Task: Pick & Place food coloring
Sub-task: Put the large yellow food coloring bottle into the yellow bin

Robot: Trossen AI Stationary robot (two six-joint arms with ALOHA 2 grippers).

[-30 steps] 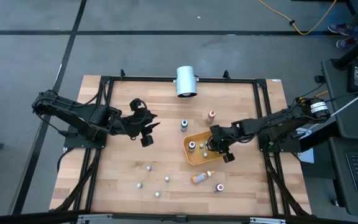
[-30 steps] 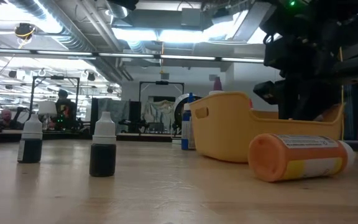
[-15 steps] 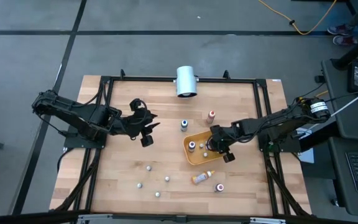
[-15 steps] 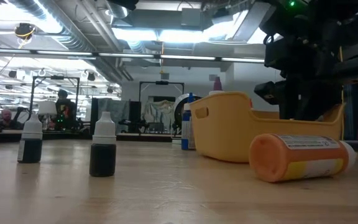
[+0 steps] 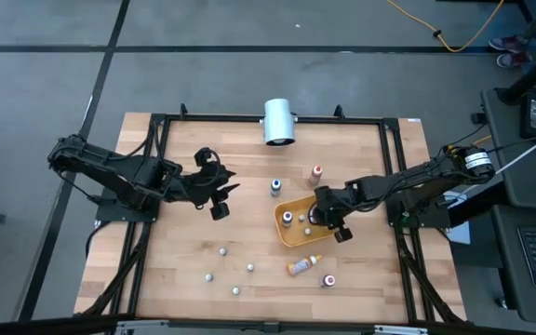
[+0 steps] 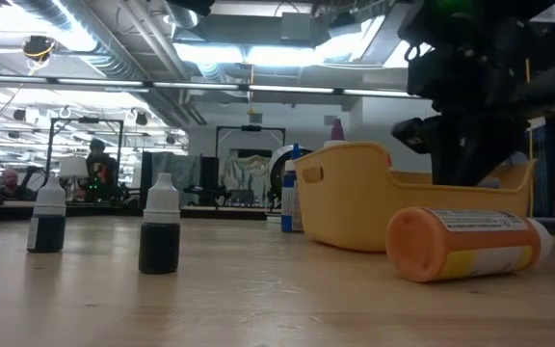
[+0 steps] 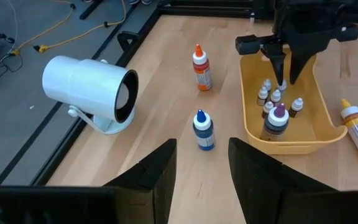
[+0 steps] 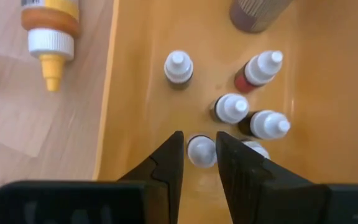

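Right gripper (image 8: 196,152) over yellow tray (image 8: 138,93), fingers straddling one food coloring (image 8: 201,150) bottle's cap, apparently pinching it.
Bottle stands in tray among others. Judgement: open fully, lift straight up, avoid toppling neighbours. Left gripper (image 7: 201,163) waits parted, empty, near table's middle.

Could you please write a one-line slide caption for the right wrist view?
Right gripper poised over the yellow tray, fingers straddling one white-capped food coloring bottle among five others.
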